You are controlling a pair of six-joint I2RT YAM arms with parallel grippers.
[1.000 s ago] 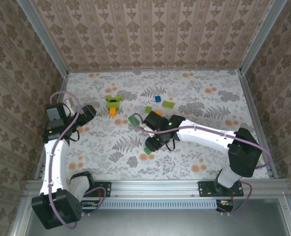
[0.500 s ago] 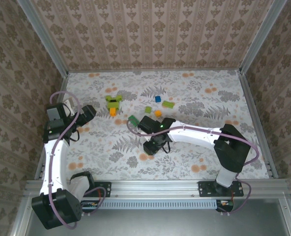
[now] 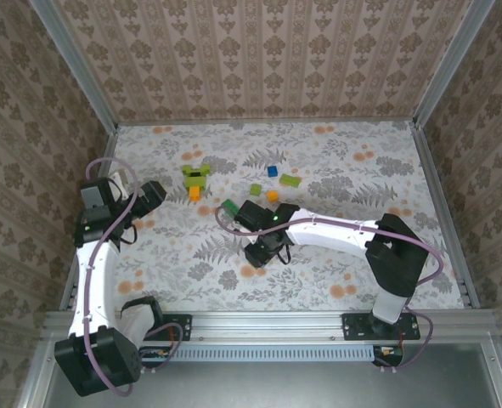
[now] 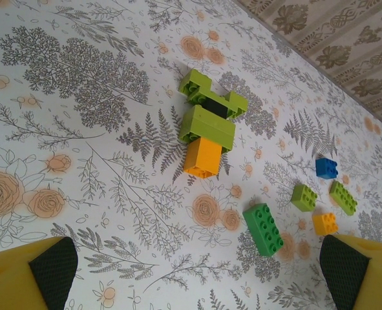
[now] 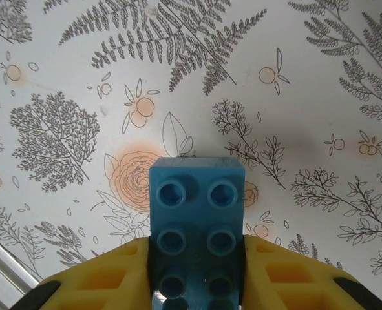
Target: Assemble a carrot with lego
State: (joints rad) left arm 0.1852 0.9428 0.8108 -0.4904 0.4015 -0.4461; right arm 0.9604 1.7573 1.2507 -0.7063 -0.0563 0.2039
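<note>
The carrot [image 3: 196, 178] lies at the back left of the floral table: lime-green bricks [image 4: 208, 123] around a black one, with an orange brick [image 4: 202, 157] as its tip. My left gripper [image 4: 197, 284] is open, its yellow fingers [image 4: 48, 271] spread wide over bare table short of the carrot; from above the left gripper [image 3: 151, 199] sits left of it. My right gripper [image 5: 197, 271] is shut on a blue lego brick [image 5: 197, 219], studs facing the camera, held over mid-table. From above, this right gripper [image 3: 257, 252] is in front of the loose bricks.
Loose bricks lie right of the carrot: a dark green one [image 4: 263, 228], a small lime one [image 4: 304, 197], a longer lime one [image 4: 343, 197], a blue one [image 4: 326, 168] and an orange one [image 4: 324, 223]. Patterned walls close in the table [image 3: 344, 272] on three sides.
My right arm has come down a little, still holding the blue brick. The left arm has not moved.
</note>
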